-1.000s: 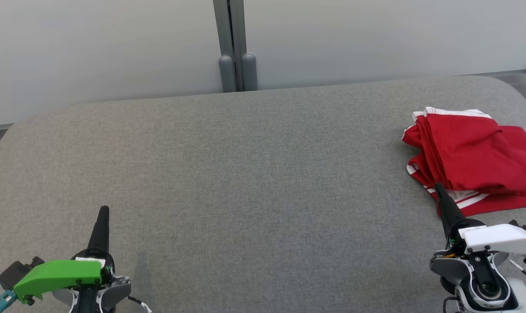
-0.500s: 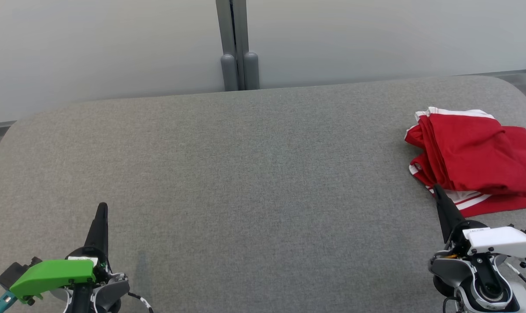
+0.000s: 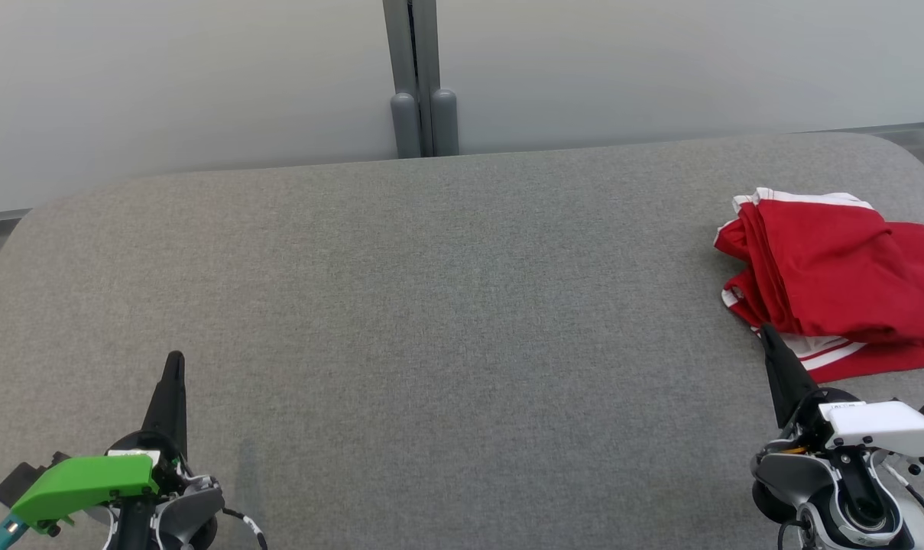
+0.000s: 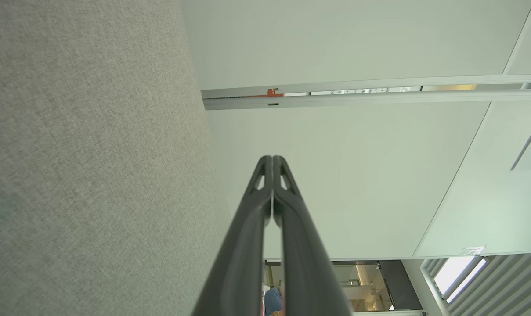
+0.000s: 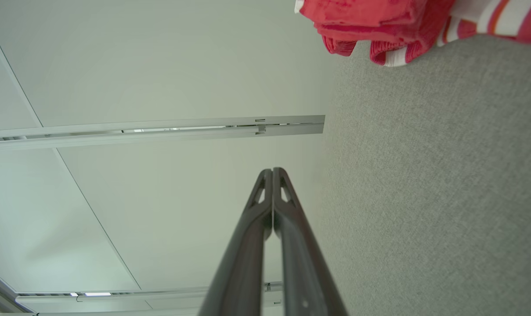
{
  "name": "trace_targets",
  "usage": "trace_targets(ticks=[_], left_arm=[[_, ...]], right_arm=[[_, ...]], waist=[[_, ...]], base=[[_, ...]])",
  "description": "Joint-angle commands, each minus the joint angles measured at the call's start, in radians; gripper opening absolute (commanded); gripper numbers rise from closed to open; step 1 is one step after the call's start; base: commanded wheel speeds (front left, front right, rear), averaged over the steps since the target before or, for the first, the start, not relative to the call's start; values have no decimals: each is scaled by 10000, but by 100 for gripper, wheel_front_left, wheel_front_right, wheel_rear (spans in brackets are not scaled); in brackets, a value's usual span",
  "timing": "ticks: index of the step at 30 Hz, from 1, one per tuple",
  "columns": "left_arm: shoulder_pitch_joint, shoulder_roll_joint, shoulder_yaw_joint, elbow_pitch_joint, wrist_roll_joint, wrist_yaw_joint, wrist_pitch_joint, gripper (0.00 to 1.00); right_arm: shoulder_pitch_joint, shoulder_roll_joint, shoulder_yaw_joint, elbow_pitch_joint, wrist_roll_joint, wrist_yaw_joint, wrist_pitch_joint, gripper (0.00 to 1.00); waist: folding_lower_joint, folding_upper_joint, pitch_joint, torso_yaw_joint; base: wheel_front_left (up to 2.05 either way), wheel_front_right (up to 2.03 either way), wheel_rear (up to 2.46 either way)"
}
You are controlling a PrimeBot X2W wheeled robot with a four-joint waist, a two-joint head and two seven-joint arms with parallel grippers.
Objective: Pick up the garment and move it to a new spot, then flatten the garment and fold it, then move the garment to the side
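The red garment (image 3: 836, 283) with white striped trim is seen lying in a loosely folded bundle at the far right of the grey surface (image 3: 446, 305). Its right side is cut off by the edge of the head view. Several layers are stacked along the left edge, and a white-striped hem is left poking out underneath at the near side.

Just in front of that near-left corner, the right gripper (image 3: 767, 336) is held with its dark fingers pressed together into a single point. Nothing is pinched between them. In the head view the tip is seen against the garment's striped hem, and contact cannot be told from there. In the right wrist view the garment is set off at the upper right, apart from the closed fingertips.

Across the surface, at the lower left, the left gripper (image 3: 174, 360) is likewise closed tight on nothing, and it is aimed up the picture, well apart from the garment. A green cover (image 3: 87, 481) is carried on its wrist, and a white cover (image 3: 882, 424) on the right one.

Behind the surface, pale wall panels (image 3: 202, 76) are divided by a grey post (image 3: 423, 76).
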Motion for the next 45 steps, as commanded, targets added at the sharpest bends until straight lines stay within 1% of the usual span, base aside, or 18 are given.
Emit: trace_targets(ticks=[1, 45], left_arm=[[-139, 3, 26, -22, -22, -70, 38, 0], [-128, 7, 22, -22, -23, -70, 35, 0]], right_arm=[[86, -12, -21, -58, 63, 4, 32, 0], [83, -14, -16, -57, 66, 4, 29, 0]], waist=[[0, 0, 0, 0], [0, 0, 0, 0]], base=[[0, 0, 0], [0, 0, 0]])
